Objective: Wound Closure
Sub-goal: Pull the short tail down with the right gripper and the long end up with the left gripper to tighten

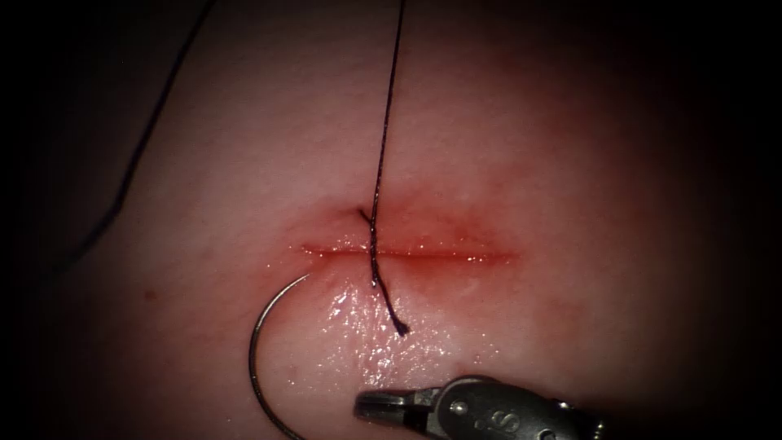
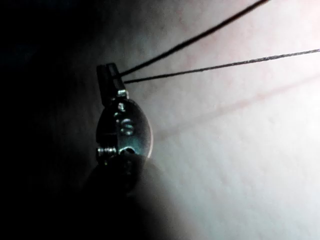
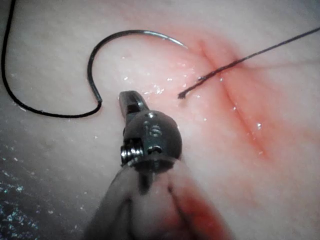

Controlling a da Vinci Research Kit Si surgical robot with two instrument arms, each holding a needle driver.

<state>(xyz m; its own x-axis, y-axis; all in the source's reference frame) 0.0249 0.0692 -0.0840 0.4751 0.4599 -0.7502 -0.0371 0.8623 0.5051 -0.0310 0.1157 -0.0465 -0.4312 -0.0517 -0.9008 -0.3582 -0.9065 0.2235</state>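
Tissue [image 1: 570,163] background: thread [image 1: 389,106] crosses cut [image 1: 407,254] once; needle [image 1: 259,358] lies free; left hand [image 2: 111,80] grips thread, right hand [image 1: 383,405] closed, empty; closure barely begun.

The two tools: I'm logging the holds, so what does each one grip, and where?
The left tool grips the thread at its jaw tips. The right tool holds nothing, its jaws shut; the needle lies free on the tissue.

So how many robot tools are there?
2. The left arm's tool grips the thread in shut jaws. The right arm's tool, jaws shut and empty, is below the cut, beside the needle lying loose on the tissue.
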